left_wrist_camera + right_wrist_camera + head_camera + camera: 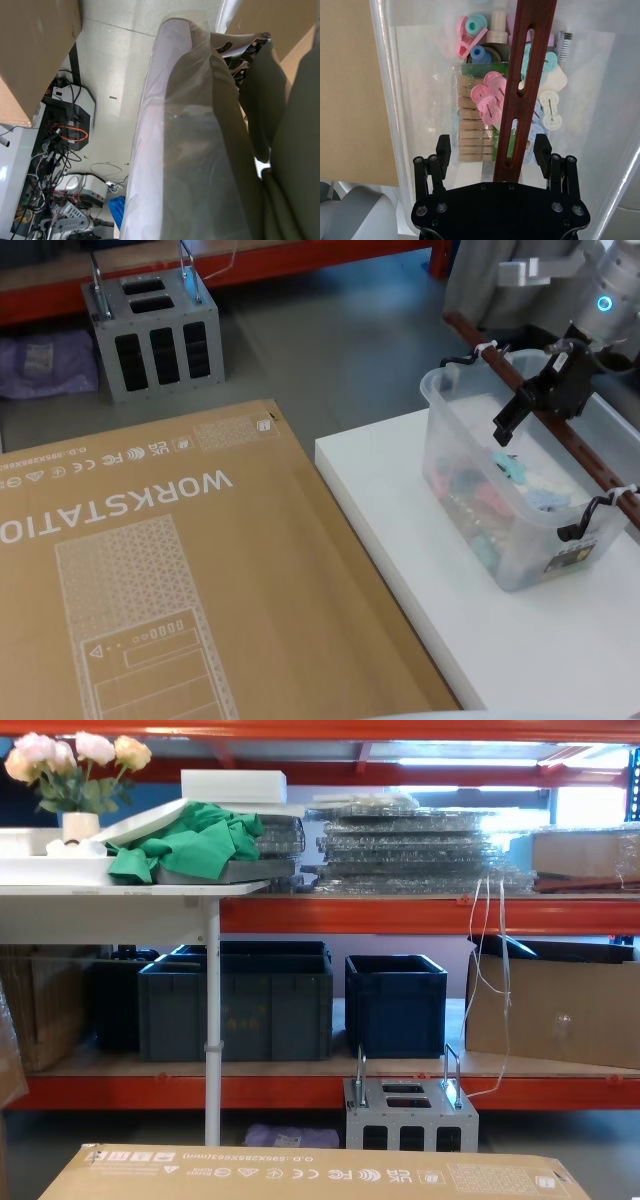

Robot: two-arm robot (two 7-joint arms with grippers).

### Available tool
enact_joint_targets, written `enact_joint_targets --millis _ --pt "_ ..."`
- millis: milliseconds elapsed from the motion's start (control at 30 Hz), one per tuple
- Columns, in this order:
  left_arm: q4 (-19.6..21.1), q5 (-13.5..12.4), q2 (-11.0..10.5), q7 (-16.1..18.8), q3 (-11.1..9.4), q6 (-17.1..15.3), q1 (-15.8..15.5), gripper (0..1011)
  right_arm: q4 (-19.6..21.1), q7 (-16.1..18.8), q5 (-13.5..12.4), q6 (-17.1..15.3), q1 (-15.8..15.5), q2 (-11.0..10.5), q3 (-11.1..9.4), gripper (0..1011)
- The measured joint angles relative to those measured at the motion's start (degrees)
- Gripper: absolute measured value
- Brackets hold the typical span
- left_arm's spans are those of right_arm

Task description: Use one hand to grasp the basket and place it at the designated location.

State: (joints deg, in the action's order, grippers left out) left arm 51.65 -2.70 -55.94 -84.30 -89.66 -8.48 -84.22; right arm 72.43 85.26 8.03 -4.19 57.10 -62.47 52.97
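The basket point(470, 455) is a translucent milky tub standing on the white table point(400, 560) at my right. Its reddish-brown bar handle point(592, 458) runs lengthwise above the rim. My right gripper point(535, 410) hangs over the middle of the handle. In the right wrist view the right gripper point(493, 146) is open, one black finger point(443, 149) on each side of the handle point(530, 45), with a gap on both sides. Inside the basket point(385, 75) lie wooden clothespins point(472, 125) and pink, blue and white plastic clips.
A large flat cardboard box point(150, 570) printed WORKSTATION lies left of the table, close to its edge. A grey metal unit point(155, 335) stands on the floor behind it. Dark blue crates point(240, 1000) and a cardboard box point(560, 1005) sit on the orange shelving.
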Motion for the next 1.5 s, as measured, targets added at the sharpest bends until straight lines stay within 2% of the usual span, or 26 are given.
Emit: enact_joint_targets --millis 467,600,733,967,1067,1200,1500 --pt "0.0 0.01 0.0 0.0 0.0 0.0 0.0 0 3.83 -0.92 3.46 -3.59 0.69 -2.08 -1.54 1001" --pt "0.0 0.0 0.0 0.0 0.0 0.0 0.0 0 7.28 -1.87 4.41 -5.9 0.73 -4.62 -2.96 1001" --pt "-0.01 0.01 0.0 0.0 0.0 0.0 0.0 0 8.23 -2.04 4.69 -6.42 0.57 -5.23 -3.62 1001" --pt "0.0 0.01 0.0 0.0 0.0 0.0 0.0 0 8.63 -2.02 5.01 -6.55 0.12 -5.4 -4.44 1001" --pt "0.02 0.01 0.0 0.0 0.0 0.0 0.0 0 10.87 -2.25 3.67 -6.52 -0.17 -6.97 -6.13 1001" --pt "0.01 0.0 0.0 0.0 0.0 0.0 0.0 0 11.59 -2.28 3.12 -6.37 -0.39 -7.41 -6.98 1001" --pt "-0.01 0.0 0.0 0.0 0.0 0.0 0.0 0 11.96 -1.99 2.92 -6.07 -0.95 -7.41 -8.24 1001"
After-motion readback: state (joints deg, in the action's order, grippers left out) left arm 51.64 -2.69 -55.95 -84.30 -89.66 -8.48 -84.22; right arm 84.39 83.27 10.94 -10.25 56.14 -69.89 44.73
